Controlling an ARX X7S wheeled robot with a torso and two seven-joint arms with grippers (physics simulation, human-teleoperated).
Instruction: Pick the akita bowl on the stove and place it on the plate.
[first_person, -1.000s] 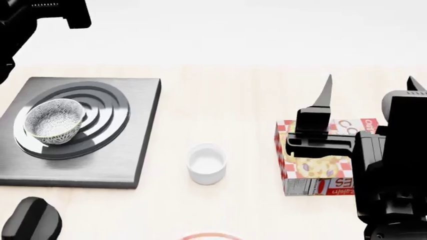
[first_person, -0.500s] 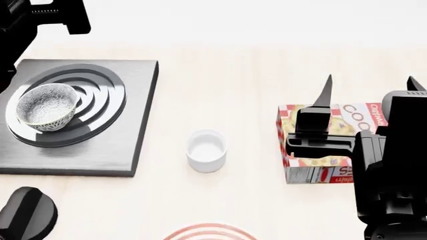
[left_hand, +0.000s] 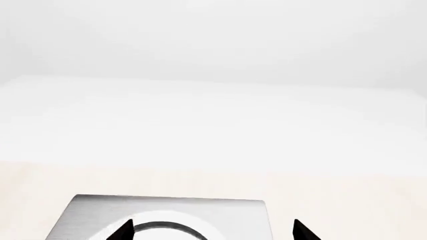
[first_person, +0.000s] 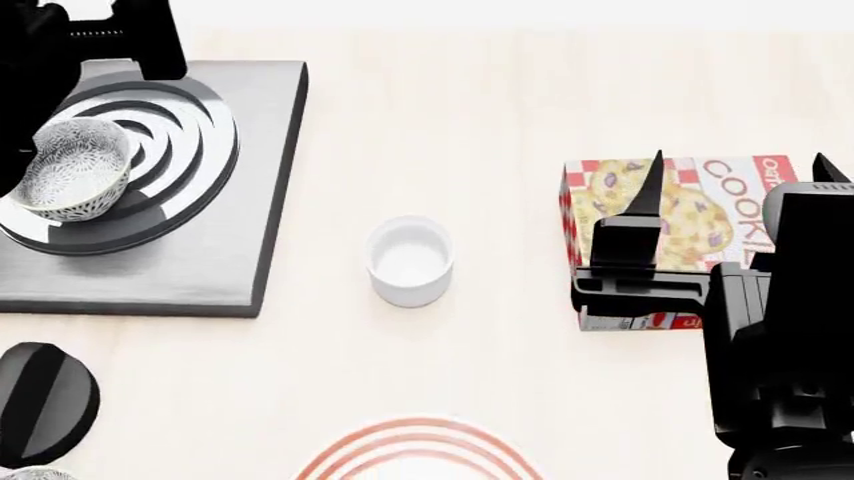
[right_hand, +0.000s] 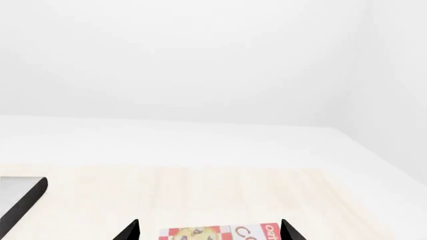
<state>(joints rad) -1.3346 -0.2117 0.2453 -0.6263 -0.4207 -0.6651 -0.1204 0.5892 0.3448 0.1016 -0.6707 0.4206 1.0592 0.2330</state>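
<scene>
The akita bowl (first_person: 74, 178), white with a dense grey-black pattern, stands upright on the ring burner of the stove (first_person: 254, 230) at the left. My left arm covers the stove's far left corner, just beyond the bowl. The left gripper (left_hand: 212, 233) is open, its two tips wide apart above the stove (left_hand: 220, 215); the bowl does not show in that wrist view. The plate (first_person: 416, 448), white with red rings, is cut off by the near edge of the head view. My right gripper (first_person: 737, 168) is open and empty over a cookie box (first_person: 701, 200).
A small plain white cup (first_person: 410, 260) stands between the stove and the cookie box (right_hand: 213, 234). The stove's black knob (first_person: 40, 400) sits at the near left, with a sliver of speckled rim (first_person: 24, 474) below it. The stove's corner (right_hand: 17, 192) shows in the right wrist view.
The head view has tipped downward: stove, cup and box have slid up the picture and more of the plate has come in. Both grippers remain open.
</scene>
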